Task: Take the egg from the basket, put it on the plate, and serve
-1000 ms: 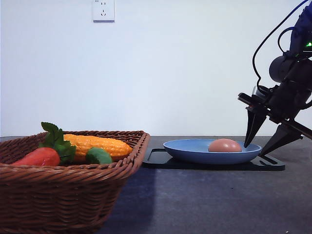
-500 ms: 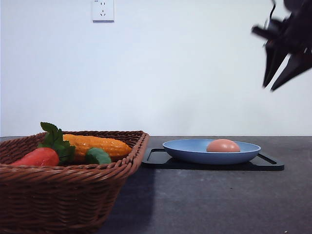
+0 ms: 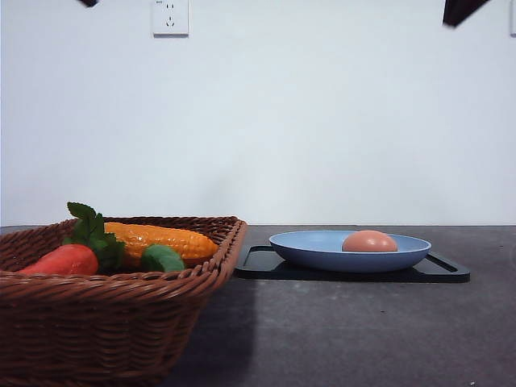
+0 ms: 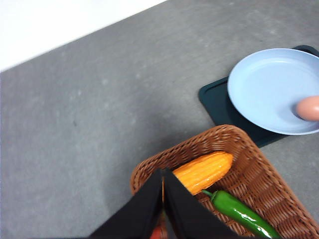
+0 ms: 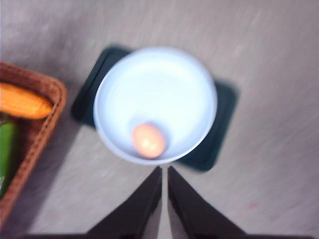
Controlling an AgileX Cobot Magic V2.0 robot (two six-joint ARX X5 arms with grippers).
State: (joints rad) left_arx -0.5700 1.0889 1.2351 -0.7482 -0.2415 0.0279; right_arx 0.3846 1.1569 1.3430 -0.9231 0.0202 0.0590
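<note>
**Q:** Since a second ago, what has moved?

**A:** The right gripper point(image 5: 164, 172) has lifted from beside the plate point(image 3: 306, 242) to high above it. In the front view only a dark tip remains at the top edge. The left gripper has shifted too.

**Q:** Where is the egg?

**A:** The egg point(image 3: 369, 241) lies in the light blue plate, toward its right side, and the plate sits on a black tray point(image 3: 258, 262). The basket point(image 3: 121, 310) stands to the left, holding corn point(image 3: 165, 239), a carrot point(image 3: 66, 259) and a green pepper point(image 4: 239, 211).

**Q:** And the claws?

**A:** From the right wrist, the fingers are pressed together with nothing between them, well above the egg, which sits just beyond their tips. The left gripper point(image 4: 163, 199) is likewise pressed together and empty, hovering over the basket.

**Q:** What would finish this well?

**A:** Serving likely means moving the plate or tray. I would grip the rim away from the egg and keep it level, since the egg rolls easily.
</note>
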